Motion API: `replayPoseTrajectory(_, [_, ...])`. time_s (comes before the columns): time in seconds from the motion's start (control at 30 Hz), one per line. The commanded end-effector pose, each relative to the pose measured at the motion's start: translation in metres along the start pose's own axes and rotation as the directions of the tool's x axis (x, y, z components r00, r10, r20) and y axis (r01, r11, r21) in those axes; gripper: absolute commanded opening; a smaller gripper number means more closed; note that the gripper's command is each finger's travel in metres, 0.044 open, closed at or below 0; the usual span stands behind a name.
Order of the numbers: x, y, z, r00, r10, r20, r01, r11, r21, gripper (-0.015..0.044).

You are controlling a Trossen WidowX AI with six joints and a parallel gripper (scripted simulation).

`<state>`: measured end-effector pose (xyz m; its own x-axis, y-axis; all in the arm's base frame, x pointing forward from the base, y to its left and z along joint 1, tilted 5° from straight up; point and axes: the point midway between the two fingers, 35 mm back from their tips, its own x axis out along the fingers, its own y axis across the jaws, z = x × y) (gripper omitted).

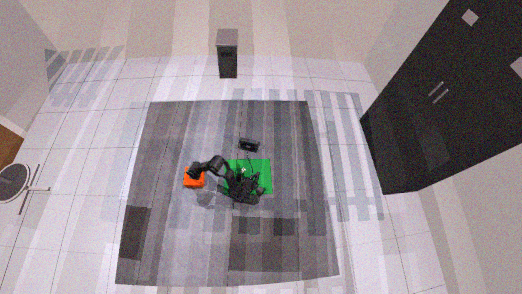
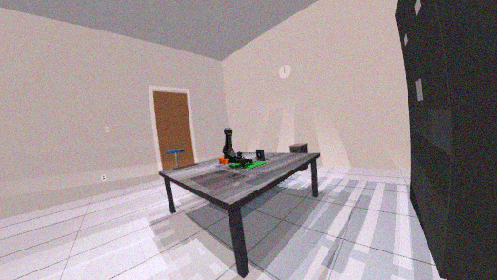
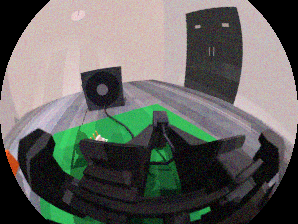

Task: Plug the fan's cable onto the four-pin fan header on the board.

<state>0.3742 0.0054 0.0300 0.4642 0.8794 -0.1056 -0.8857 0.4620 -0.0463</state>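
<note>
At the left, the arm's base stands on an orange block (image 1: 194, 178) (image 2: 224, 161) (image 3: 11, 163). Next, the fan (image 1: 249, 145) (image 2: 260, 154) (image 3: 102, 89) stands upright beyond the green board (image 1: 262, 167) (image 2: 257, 165) (image 3: 107, 125), its cable (image 1: 249, 161) (image 3: 119, 119) running toward the gripper (image 3: 160, 127). Between the gripper's 2 fingers, closed to a narrow gap, sits the small dark plug (image 3: 160, 117), over the board. Whether it touches the header, I cannot tell. Farther right stands 1 dark cabinet (image 1: 440, 95) (image 2: 447, 119) (image 3: 214, 52).

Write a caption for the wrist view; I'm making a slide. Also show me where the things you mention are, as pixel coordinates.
The gripper (image 3: 160, 127) shut on the fan's plug (image 3: 160, 118) over the green board (image 3: 107, 121), the fan (image 3: 102, 89) standing beyond.
</note>
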Motion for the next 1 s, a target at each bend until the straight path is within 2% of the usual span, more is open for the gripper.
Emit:
replayPoseTrajectory(0.0, [0.0009, 0.0007, -0.0047, 1.000, 0.000, -0.001, 0.000, 1.000, 0.008, 0.0000])
replayPoseTrajectory(0.97, [0.0016, 0.0005, -0.0085, 1.000, 0.001, 0.001, -0.001, 1.000, 0.001, 0.0000])
